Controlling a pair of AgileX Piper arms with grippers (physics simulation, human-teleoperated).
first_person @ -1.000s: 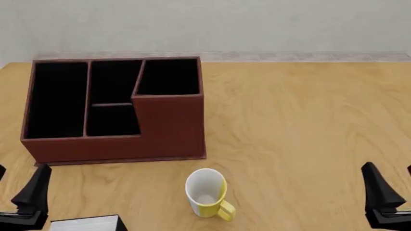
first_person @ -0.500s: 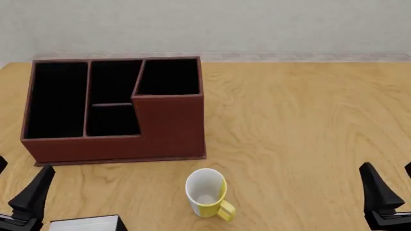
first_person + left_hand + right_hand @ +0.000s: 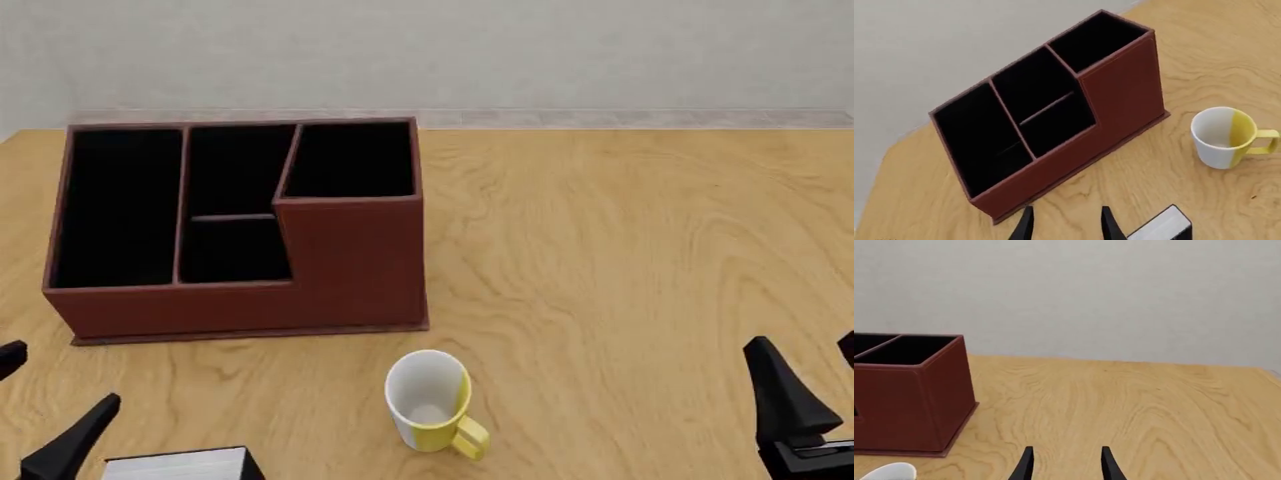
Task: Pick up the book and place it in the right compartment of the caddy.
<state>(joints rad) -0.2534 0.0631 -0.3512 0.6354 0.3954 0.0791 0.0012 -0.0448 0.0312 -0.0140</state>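
Observation:
The reddish-brown caddy (image 3: 354, 270) stands at the back left of the table. Its right compartment (image 3: 350, 160) is black-lined and holds nothing. The book (image 3: 180, 465) lies at the front left edge of the front view; only its white page edge shows. A corner of the book also shows in the left wrist view (image 3: 1162, 227). My left gripper (image 3: 40, 400) is open and empty, just left of the book. It shows open in the left wrist view (image 3: 1066, 222), facing the caddy (image 3: 1121, 100). My right gripper (image 3: 817, 385) is open and empty at the front right.
A white-and-yellow mug (image 3: 430, 400) stands upright in front of the caddy, right of the book, and also shows in the left wrist view (image 3: 1221, 137). The right wrist view shows the caddy's right wall (image 3: 907, 395) and bare wooden table (image 3: 1134, 405) up to a grey wall.
My left gripper has dropped lower and nearer the front edge in the front view, beside the book. The right gripper has barely moved. Nothing else has moved.

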